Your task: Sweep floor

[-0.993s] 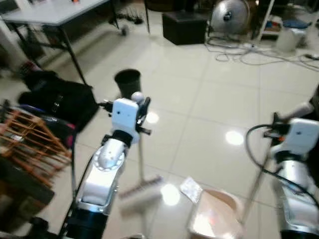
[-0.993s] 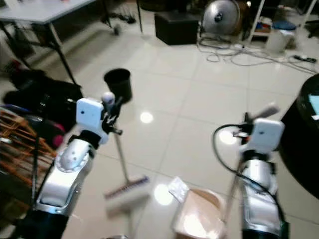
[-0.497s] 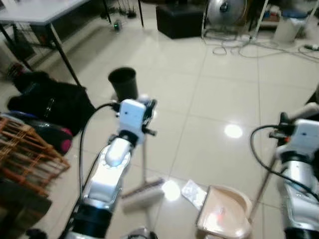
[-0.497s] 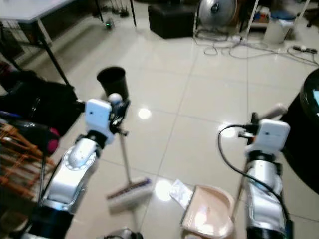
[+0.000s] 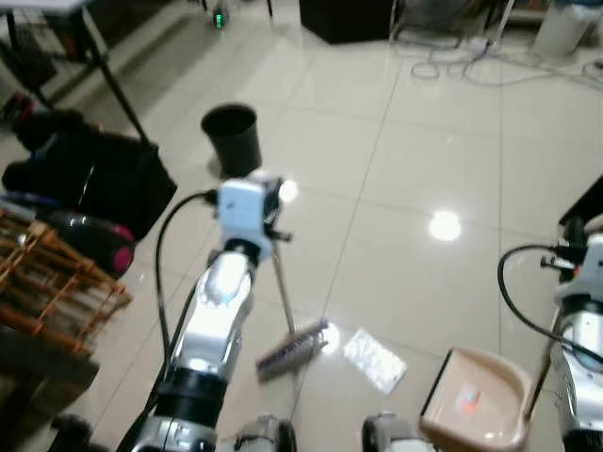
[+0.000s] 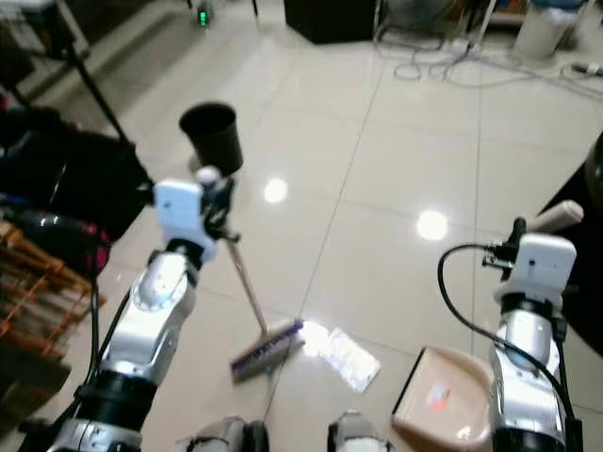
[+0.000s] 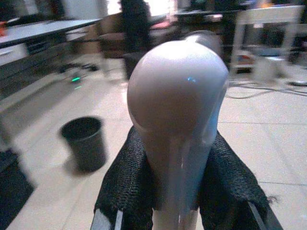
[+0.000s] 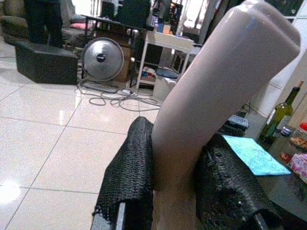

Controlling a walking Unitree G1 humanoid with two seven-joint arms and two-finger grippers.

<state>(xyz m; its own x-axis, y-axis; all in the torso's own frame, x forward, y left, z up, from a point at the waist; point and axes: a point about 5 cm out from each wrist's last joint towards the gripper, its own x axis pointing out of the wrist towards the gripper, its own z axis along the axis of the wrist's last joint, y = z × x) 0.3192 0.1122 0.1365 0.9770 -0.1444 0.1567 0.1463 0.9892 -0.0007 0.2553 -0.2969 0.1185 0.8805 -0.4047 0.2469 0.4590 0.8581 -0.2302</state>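
The wrapper (image 6: 345,356) lies on the floor (image 6: 396,169) at lower centre, between the broom (image 6: 267,343) head — left fingers (image 7: 129,191) clamped on its handle — and the dustpan (image 6: 443,399), whose handle the right fingers (image 8: 132,177) clamp, lower right.

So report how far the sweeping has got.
Done: both tools are picked up, the left gripper shut on the broom handle and the right gripper on the dustpan handle. In hand: broom head beside the wrapper. Left: push it into the dustpan, then empty it.
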